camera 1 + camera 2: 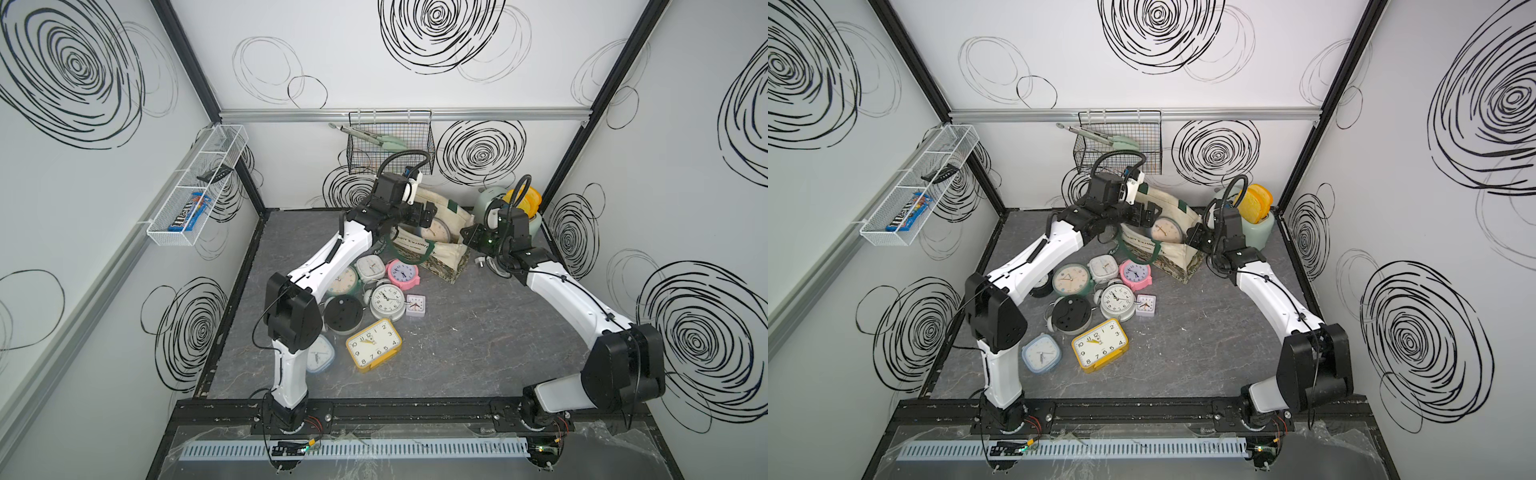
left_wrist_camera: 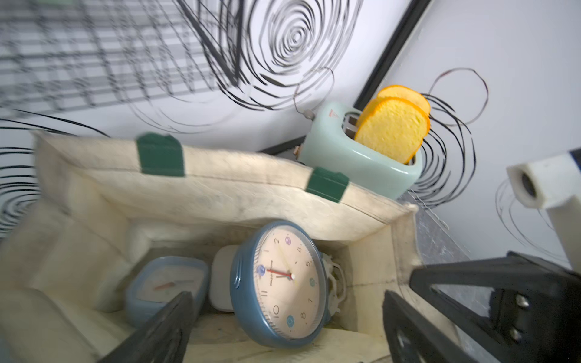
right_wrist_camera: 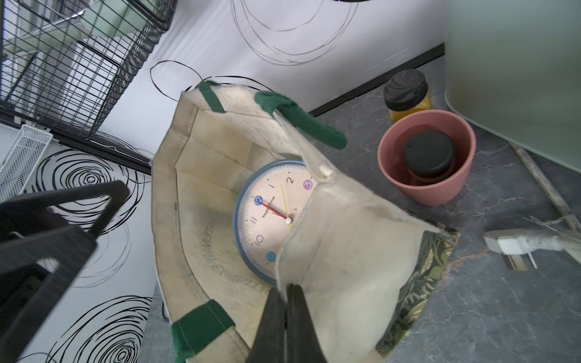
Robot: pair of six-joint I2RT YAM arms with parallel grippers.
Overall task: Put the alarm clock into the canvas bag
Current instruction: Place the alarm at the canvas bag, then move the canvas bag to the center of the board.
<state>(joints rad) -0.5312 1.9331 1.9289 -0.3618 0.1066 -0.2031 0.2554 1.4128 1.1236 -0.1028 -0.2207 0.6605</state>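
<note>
The cream canvas bag (image 1: 440, 253) (image 1: 1177, 253) stands at the back of the table with its mouth open. A round blue alarm clock (image 2: 283, 283) (image 3: 270, 217) lies tilted inside it, touched by no finger. In both top views its face (image 1: 439, 229) (image 1: 1166, 229) shows through the mouth. My left gripper (image 2: 286, 297) (image 1: 428, 216) hovers open over the mouth with nothing between its fingers. My right gripper (image 3: 286, 287) (image 1: 467, 235) is shut on the bag's cream rim (image 3: 314, 239), holding that side up. A light blue square clock (image 2: 166, 283) also lies in the bag.
Several loose clocks lie in front of the bag, among them a yellow one (image 1: 374, 343), a pink one (image 1: 402, 273) and a silver one (image 1: 387, 300). A mint toaster (image 1: 519, 203) stands right of the bag, with a pink pot (image 3: 426, 157) and a plug (image 3: 509, 245) nearby. A black wire basket (image 1: 390, 145) hangs on the back wall.
</note>
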